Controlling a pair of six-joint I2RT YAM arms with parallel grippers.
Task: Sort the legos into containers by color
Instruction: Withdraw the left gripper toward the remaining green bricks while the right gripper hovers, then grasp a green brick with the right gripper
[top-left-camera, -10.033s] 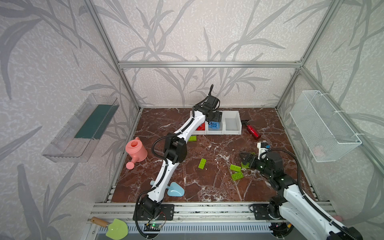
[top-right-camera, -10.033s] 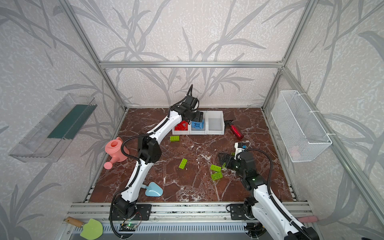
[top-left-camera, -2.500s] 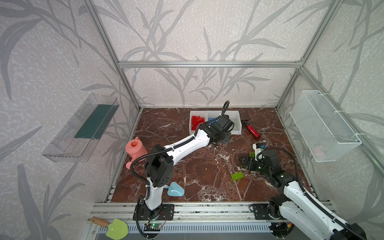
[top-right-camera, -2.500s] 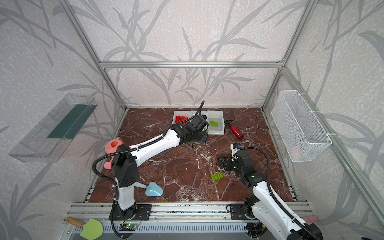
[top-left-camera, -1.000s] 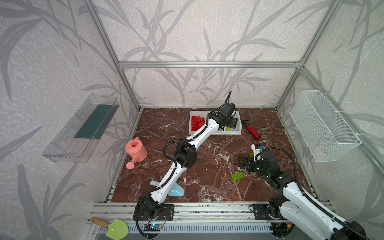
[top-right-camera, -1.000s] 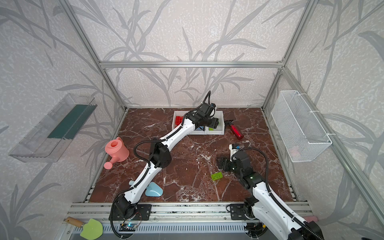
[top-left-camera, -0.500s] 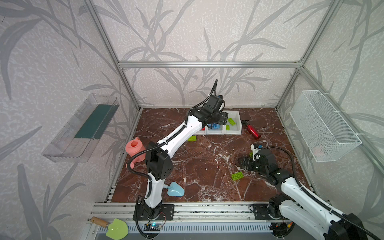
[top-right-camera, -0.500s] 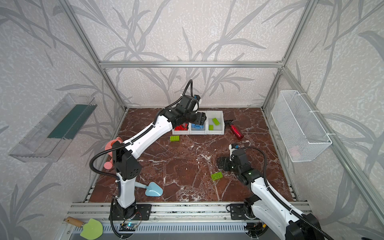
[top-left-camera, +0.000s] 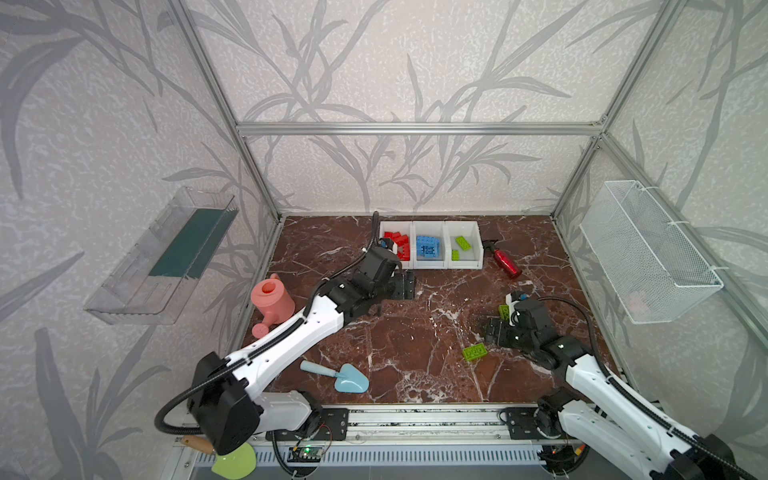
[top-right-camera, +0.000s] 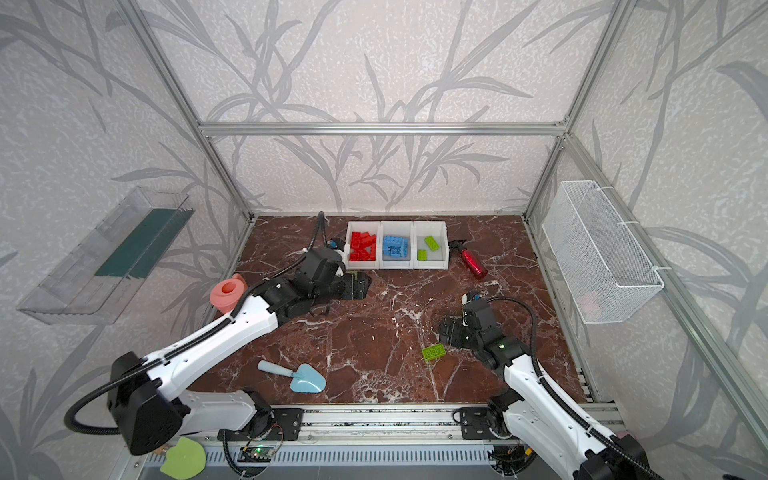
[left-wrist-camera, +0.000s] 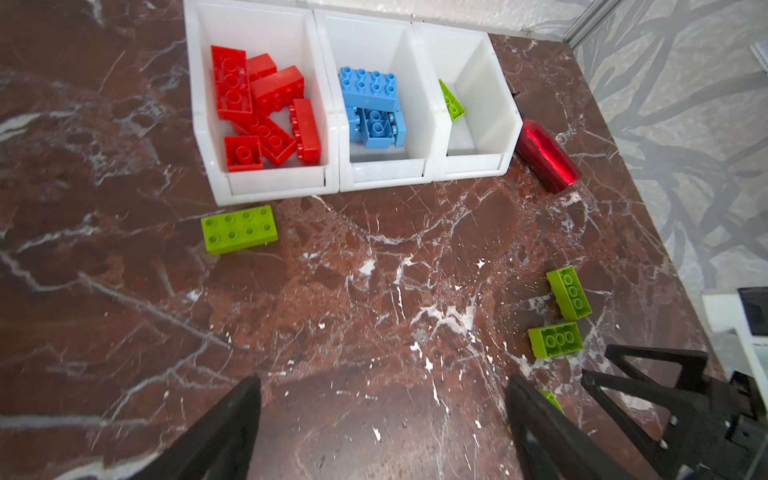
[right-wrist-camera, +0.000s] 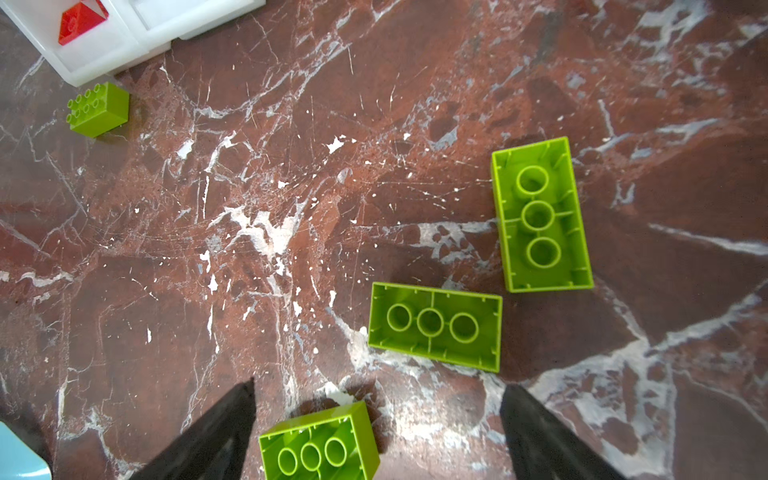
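Note:
The containers (top-left-camera: 464, 264) are three joined white bins at the back. They hold red legos (top-left-camera: 397, 245), blue legos (top-left-camera: 428, 248) and green legos (top-left-camera: 461, 245). My left gripper (top-left-camera: 405, 286) hangs open and empty over the floor in front of the red bin. In its wrist view a green lego (left-wrist-camera: 239, 230) lies by that bin. My right gripper (right-wrist-camera: 380, 415) is open, low over the floor. An upturned green lego (right-wrist-camera: 320, 440) lies between its fingers, untouched. Two more upturned green legos (right-wrist-camera: 434, 326) (right-wrist-camera: 540, 216) lie just beyond. In a top view one green lego (top-left-camera: 475, 352) shows beside the right gripper (top-left-camera: 494, 332).
A red bottle (top-left-camera: 507, 262) lies right of the bins. A pink watering can (top-left-camera: 272, 299) stands at the left wall and a blue trowel (top-left-camera: 349, 378) lies near the front. A wire basket (top-left-camera: 652, 257) hangs on the right wall, a clear tray (top-left-camera: 166, 257) on the left.
My left gripper has come away from above the bins, up and toward the front, and has opened wider. My right gripper has stayed open in about the same place.

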